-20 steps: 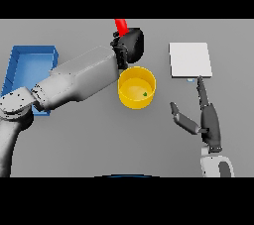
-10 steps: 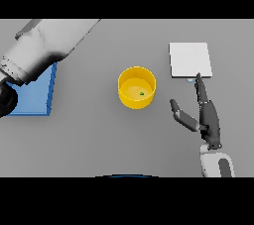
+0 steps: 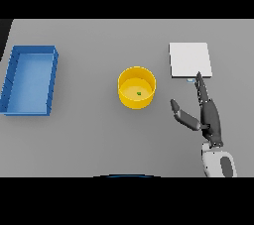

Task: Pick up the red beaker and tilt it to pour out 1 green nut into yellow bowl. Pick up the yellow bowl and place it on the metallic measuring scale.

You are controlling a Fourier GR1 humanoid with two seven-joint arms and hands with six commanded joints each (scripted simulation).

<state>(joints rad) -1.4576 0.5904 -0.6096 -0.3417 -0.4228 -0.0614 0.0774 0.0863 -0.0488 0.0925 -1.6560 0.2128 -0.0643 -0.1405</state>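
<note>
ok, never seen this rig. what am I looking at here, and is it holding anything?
This is a humanoid robot's view from its own head, looking down at a grey table. Its right hand comes in at the lower right, fingers straight and open, holding nothing; the fingertips reach toward a flat pale square, the measuring scale. The left hand is out of the picture. In the middle stands a yellow bowl with one small green nut inside. At the far left lies a shallow blue tray. No red beaker shows in this view.
</note>
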